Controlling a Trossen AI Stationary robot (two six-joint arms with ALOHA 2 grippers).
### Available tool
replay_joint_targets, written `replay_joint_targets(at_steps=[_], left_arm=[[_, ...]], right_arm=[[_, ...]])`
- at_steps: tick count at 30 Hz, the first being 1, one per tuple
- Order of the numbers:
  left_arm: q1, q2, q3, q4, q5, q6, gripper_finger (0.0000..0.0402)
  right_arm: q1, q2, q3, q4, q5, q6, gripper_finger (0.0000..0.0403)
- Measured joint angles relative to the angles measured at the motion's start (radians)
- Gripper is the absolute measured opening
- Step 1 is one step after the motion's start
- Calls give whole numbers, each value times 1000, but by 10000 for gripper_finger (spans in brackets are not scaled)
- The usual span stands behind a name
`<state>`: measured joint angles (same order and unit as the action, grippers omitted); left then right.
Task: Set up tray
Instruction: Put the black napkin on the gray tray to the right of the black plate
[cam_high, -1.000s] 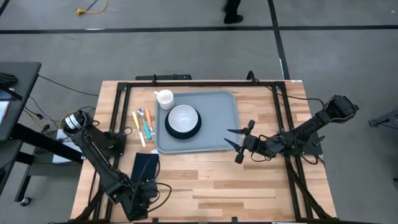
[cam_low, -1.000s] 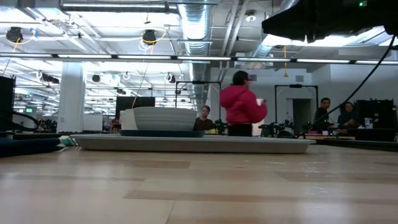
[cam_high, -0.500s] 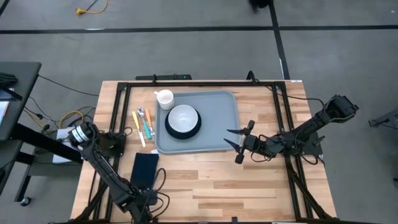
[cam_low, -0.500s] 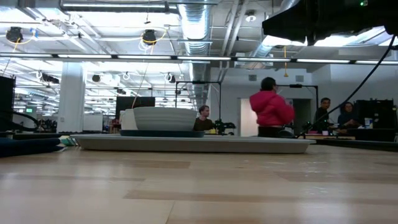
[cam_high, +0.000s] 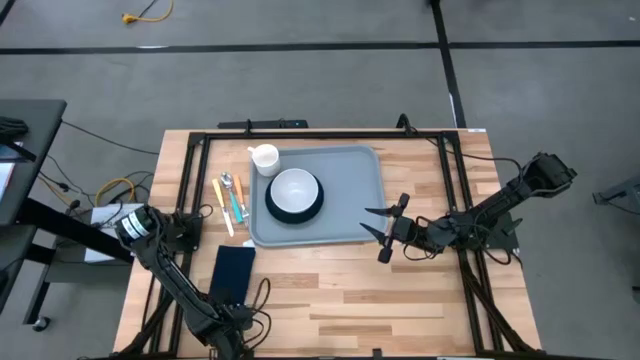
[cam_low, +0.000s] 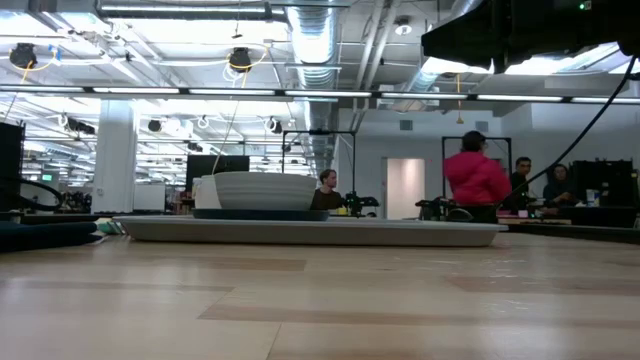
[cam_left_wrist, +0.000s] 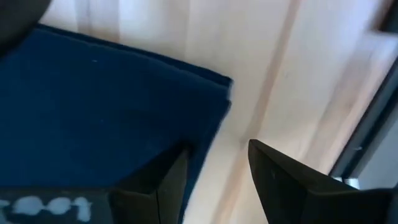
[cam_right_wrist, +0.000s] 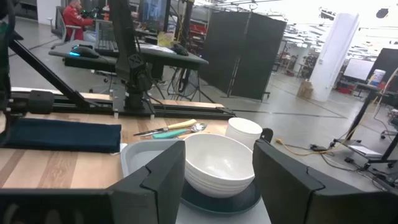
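Right fingers (cam_high: 381, 230): standing apart, holding nothing, hovering just beside the tray's (cam_high: 355, 185) near right corner and pointing across it.

Tray: lying on the counter (cam_high: 400, 290) directly ahead of the right fingers, well apart from the left ones.

Bowl (cam_high: 294, 188): white, sitting on a dark plate (cam_high: 293, 211) at the tray's far side from the right fingers.

Cup (cam_high: 265, 158): white, standing beyond the bowl, at the tray's corner.

Cutlery (cam_high: 231, 201): lying on the counter past the tray.

Left fingers (cam_left_wrist: 214, 180): standing apart, empty, hanging over the napkin's (cam_high: 234, 272) edge at the counter's front.
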<state>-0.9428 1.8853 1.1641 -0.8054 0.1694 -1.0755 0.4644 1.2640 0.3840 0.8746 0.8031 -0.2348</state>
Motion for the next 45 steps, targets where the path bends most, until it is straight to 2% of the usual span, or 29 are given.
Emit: replay_joint_targets(at_steps=[6,16,20,29,35,41,45], left_arm=[[0,52,7,-55,15,13,167],[-2,54,6,-79,-47,11,164],[0,54,5,-87,-44,9,131],[14,55,3,-119,-28,-22,13],[18,62,27,-144,-26,28,3],[39,74,151,-348,-90,118,1],[53,70,277,-560,-200,142,0]], right_arm=[[0,0,0,0,-33,0,179],[0,0,0,0,-49,0,180],[0,0,0,0,-49,0,178],[0,0,0,0,-51,0,180],[0,0,0,0,-53,0,178],[0,0,0,0,-53,0,180],[0,0,0,1,-56,0,179]])
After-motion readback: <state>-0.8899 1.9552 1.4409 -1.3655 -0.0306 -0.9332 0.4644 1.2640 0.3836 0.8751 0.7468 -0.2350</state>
